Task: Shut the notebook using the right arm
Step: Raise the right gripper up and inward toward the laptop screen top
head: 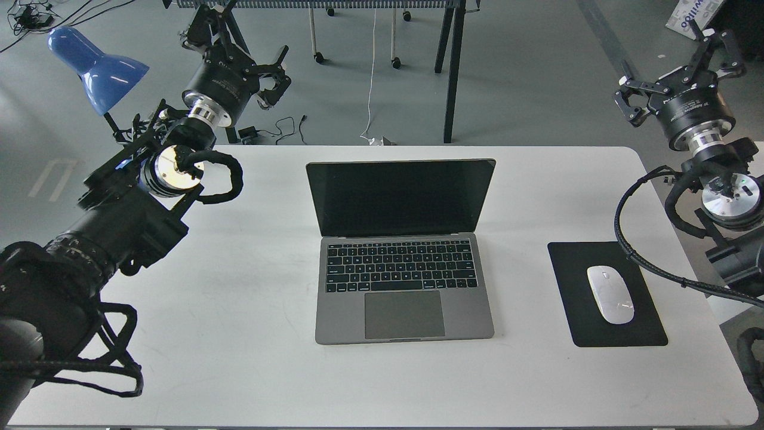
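Note:
The notebook [403,251] lies open in the middle of the white table [239,358], its black screen tilted up toward the far edge and its keys and trackpad facing me. My right arm rises at the right edge of the table. Its gripper [674,68] is held high beyond the table's far right corner, well away from the notebook, with both fingers spread open and nothing between them. My left gripper [279,76] hangs above the far left corner, also open and empty.
A black mouse pad [573,269] with a white mouse [610,294] lies right of the notebook, below my right arm. A blue desk lamp [98,65] stands at the far left. Table legs and cables are on the floor behind.

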